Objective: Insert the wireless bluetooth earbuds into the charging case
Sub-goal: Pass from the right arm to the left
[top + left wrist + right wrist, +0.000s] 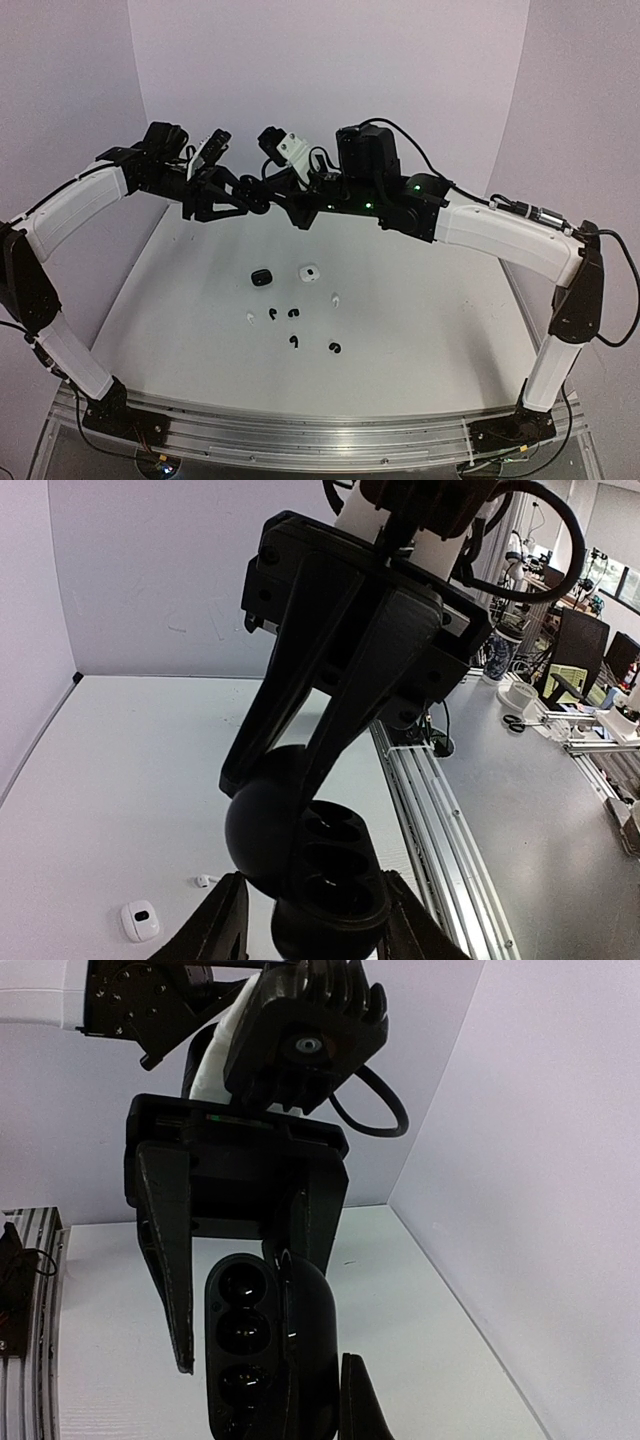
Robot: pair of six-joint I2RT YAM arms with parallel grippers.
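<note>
A black charging case (pixel 325 880) hangs open in the air above the table's far side, its empty sockets showing. My right gripper (pixel 312 1400) is shut on the case's domed lid (pixel 318 1330). My left gripper (pixel 312 925) straddles the case's base, and a thin gap shows beside one finger (pixel 215 930). In the top view the two grippers, left (pixel 225 195) and right (pixel 285 200), meet at the case (pixel 258 204). On the table lie black earbuds (pixel 293 342) and white earbuds (pixel 335 298), all loose.
A closed black case (pixel 261 277) and a white case (pixel 309 272) sit mid-table, just behind the earbuds. The left wrist view shows the white case (pixel 140 920) and one white earbud (pixel 205 881). Walls enclose the table at the back and on both sides.
</note>
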